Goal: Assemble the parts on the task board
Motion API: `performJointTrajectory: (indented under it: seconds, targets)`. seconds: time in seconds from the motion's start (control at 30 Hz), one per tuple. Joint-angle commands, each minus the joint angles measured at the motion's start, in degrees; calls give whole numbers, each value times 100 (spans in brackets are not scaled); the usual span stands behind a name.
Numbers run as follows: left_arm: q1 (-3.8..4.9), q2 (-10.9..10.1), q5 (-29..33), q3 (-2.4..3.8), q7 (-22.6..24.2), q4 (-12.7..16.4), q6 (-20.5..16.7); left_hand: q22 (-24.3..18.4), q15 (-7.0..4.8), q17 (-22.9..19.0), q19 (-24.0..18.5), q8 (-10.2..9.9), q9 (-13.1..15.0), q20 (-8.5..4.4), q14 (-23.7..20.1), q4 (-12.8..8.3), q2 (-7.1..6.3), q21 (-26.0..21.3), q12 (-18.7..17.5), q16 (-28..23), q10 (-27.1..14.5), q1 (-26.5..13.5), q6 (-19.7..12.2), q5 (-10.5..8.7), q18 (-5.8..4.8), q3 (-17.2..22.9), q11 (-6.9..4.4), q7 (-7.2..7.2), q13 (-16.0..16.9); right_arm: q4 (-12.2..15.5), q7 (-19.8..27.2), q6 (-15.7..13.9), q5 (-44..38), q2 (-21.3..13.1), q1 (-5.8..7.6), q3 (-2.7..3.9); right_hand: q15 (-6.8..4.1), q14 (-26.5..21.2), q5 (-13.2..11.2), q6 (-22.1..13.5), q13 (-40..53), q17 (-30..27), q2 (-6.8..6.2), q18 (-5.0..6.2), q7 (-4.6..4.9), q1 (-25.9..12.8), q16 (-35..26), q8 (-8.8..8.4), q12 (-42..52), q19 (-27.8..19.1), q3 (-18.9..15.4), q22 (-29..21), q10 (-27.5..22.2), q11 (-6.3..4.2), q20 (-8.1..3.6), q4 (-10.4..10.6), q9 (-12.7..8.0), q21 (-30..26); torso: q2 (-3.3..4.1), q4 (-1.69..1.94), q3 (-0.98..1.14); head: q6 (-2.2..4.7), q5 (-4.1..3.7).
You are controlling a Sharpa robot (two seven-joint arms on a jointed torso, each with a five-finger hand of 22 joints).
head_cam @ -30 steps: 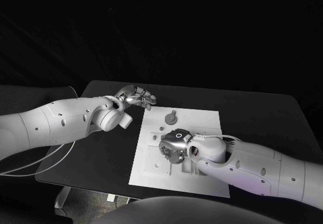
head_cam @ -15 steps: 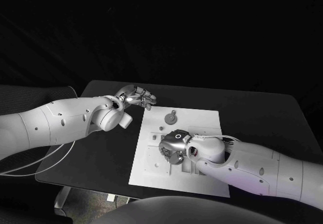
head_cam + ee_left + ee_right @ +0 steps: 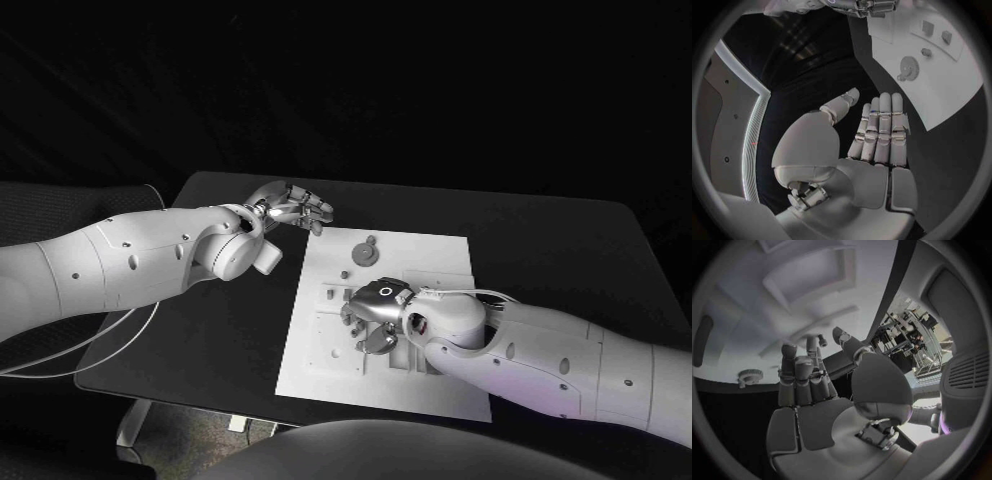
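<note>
The task board (image 3: pixel 433 262) lies mid-surface (image 3: pixel 577 250), a grey gear (image 3: pixel 366 254) on its far part. The right robot hand (image 3: pixel 372 318) hovers half-curled over small parts (image 3: pixel 336 295); approach slowly, aligned. The left robot hand (image 3: pixel 293 210) waits, empty, fingers straight.

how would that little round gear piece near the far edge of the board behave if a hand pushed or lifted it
The gear lies flat on the task board, so a push would likely slide it rather than roll it. It looks small, thin and rigid, so probably light. Its low profile, seen from the left wrist, may make it awkward to pinch up; the toothed rim might aid grip.
</note>
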Motion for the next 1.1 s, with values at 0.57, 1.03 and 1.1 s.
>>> performJointTrajectory:
  seconds: [0.57, 1.03, 1.1]
  targets:
    - [9, -3, 35, 4, 49, -62, 21, 8, -8, 22, 40, 28, -11, 0, 49, 8, -1, -40, -16, -27, 8, 34, -39, 30, 101, 26, 21, 10, -9, 752, -2, -654, 446, -850, 316, 467, 32, 138, 11, 84, 45, 16, 113, 127, 0, 224, 87, 148, 21, 67, -74, 107, 16, 0, -55, -9, 3, 55, -3, -9, 11, 199, -138]
    - [9, 13, 36, 4, 57, -104, 22, 9, -8, 35, 42, 32, -12, 0, 52, 8, -6, -42, -13, -35, 13, 33, -35, 31, 100, 25, 19, 8, -9, 812, 28, -399, 1030, -1751, 691, 661, 31, 164, 9, 105, 49, 8, 94, 127, -4, 226, 85, 173, 16, 79, -107, 106, 16, -1, -61, -4, 0, 63, 2, -15, 21, 363, -283]
    - [9, 16, 36, 4, 56, -109, 24, 10, -8, 36, 42, 32, -12, -1, 52, 8, -6, -42, -13, -36, 13, 33, -35, 31, 100, 25, 19, 8, -9, 765, 50, -366, 1041, -1798, 690, 660, 35, 161, 9, 102, 47, 4, 73, 127, -6, 205, 78, 176, 9, 75, -120, 104, 10, 3, -58, 6, -3, 59, 4, -11, 23, 369, -295]
